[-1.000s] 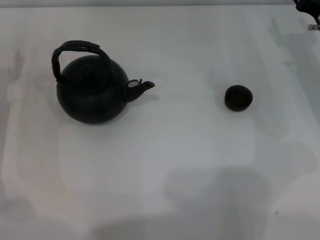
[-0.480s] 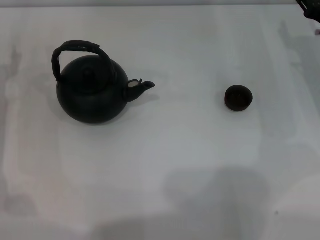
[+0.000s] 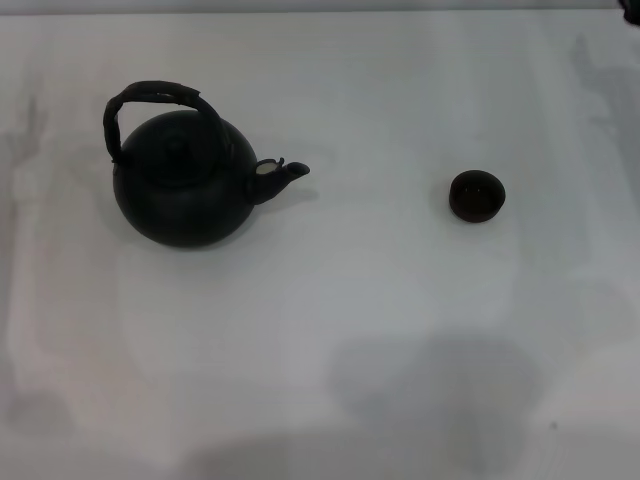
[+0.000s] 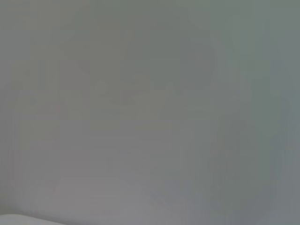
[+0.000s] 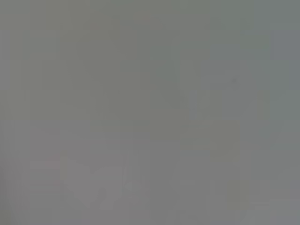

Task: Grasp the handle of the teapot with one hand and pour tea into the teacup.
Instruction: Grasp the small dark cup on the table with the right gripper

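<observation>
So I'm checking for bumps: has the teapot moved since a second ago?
No. The teapot sits in the same spot, spout toward the teacup.

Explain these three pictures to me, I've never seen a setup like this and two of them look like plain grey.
This is a two-armed robot that carries three cameras. The head view looks down from the robot's head at a white table. On it stands a large round matte black teapot with an arched, rough-textured black handle over its lid and its short spout pointing toward a small dark handleless teacup that sits apart on the robot's right. The two grey pictures come from cameras on the wrists, which here show only blank surface. Only a bit of the right end effector is in view, and nothing is being held.
</observation>
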You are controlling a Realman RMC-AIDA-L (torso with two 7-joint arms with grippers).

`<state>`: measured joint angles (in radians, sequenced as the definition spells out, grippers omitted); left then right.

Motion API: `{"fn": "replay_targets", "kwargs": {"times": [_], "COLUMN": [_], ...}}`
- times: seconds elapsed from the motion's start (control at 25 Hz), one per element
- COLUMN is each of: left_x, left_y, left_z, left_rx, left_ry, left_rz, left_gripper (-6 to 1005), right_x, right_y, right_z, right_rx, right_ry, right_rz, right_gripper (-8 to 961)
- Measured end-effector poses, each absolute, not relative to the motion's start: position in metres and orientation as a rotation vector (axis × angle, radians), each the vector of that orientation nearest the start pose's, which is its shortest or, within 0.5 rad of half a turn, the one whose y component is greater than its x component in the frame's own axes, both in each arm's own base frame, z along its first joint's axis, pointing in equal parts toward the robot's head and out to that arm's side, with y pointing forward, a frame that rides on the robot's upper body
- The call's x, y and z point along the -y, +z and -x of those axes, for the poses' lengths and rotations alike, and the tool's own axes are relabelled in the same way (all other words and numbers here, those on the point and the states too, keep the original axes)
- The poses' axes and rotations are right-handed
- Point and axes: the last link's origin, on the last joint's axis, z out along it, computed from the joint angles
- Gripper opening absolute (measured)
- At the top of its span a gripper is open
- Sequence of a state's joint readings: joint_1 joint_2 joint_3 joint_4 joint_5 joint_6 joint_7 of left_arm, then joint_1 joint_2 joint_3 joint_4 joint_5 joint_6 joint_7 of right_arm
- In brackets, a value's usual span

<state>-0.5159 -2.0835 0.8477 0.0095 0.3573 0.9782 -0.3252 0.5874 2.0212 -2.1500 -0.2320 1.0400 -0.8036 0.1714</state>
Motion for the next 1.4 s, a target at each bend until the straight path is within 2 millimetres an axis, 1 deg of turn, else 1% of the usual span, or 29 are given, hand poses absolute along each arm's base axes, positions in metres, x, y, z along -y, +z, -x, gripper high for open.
{"fn": "replay_targets", "kwargs": {"times": [0.12, 0.16, 0.2, 0.24, 0.28, 0.32, 0.48, 0.52, 0.56, 0.68, 0.76, 0.84, 0.96, 1.04, 1.16, 1.24, 1.4], "left_x": [-0.339, -0.337, -0.335, -0.332, -0.331, -0.329, -0.323, -0.322, -0.322, -0.321, -0.321, -0.321, -0.321, -0.32, -0.32, -0.319, -0.319], "left_y": [0.011, 0.01, 0.01, 0.01, 0.01, 0.009, 0.009, 0.009, 0.009, 0.009, 0.009, 0.01, 0.011, 0.011, 0.012, 0.013, 0.013], "left_z": [0.379, 0.38, 0.382, 0.384, 0.385, 0.387, 0.391, 0.392, 0.392, 0.392, 0.391, 0.39, 0.389, 0.389, 0.389, 0.39, 0.39], "left_rx": [0.851, 0.853, 0.858, 0.861, 0.863, 0.867, 0.889, 0.893, 0.894, 0.893, 0.886, 0.878, 0.872, 0.87, 0.866, 0.863, 0.862], "left_ry": [-0.604, -0.602, -0.598, -0.595, -0.592, -0.59, -0.594, -0.595, -0.595, -0.597, -0.605, -0.613, -0.618, -0.62, -0.623, -0.623, -0.623], "left_rz": [1.369, 1.368, 1.365, 1.362, 1.361, 1.358, 1.345, 1.342, 1.342, 1.341, 1.34, 1.339, 1.338, 1.338, 1.336, 1.334, 1.333], "left_gripper": [879, 879, 879, 879, 879, 879, 879, 879, 879, 879, 880, 880, 880, 880, 880, 880, 880], "right_x": [-0.417, -0.428, -0.435, -0.444, -0.458, -0.458, -0.477, -0.485, -0.485, -0.491, -0.493, -0.493, -0.487, -0.48, -0.474, -0.467, -0.447], "right_y": [0.014, 0.017, 0.018, 0.019, 0.02, 0.02, 0.024, 0.023, 0.023, 0.018, 0.016, 0.013, 0.006, 0.006, 0.016, 0.015, 0.001], "right_z": [-0.326, -0.324, -0.321, -0.314, -0.296, -0.296, -0.263, -0.242, -0.242, -0.216, -0.202, -0.189, -0.175, -0.172, -0.166, -0.159, -0.15], "right_rx": [-0.971, -1.037, -1.067, -1.079, -1.063, -1.063, -1.001, -0.946, -0.946, -0.849, -0.795, -0.777, -0.759, -0.749, -0.729, -0.704, -0.682], "right_ry": [0.691, 0.687, 0.678, 0.661, 0.643, 0.643, 0.568, 0.5, 0.5, 0.372, 0.277, 0.174, 0.035, -0.031, -0.051, -0.078, -0.179], "right_rz": [1.384, 1.384, 1.397, 1.436, 1.522, 1.522, 1.679, 1.767, 1.767, 1.877, 1.923, 1.956, 2.052, 2.15, 2.286, 2.366, 2.497], "right_gripper": [845, 844, 844, 844, 843, 843, 842, 841, 841, 840, 839, 838, 837, 837, 836, 835, 834]}}
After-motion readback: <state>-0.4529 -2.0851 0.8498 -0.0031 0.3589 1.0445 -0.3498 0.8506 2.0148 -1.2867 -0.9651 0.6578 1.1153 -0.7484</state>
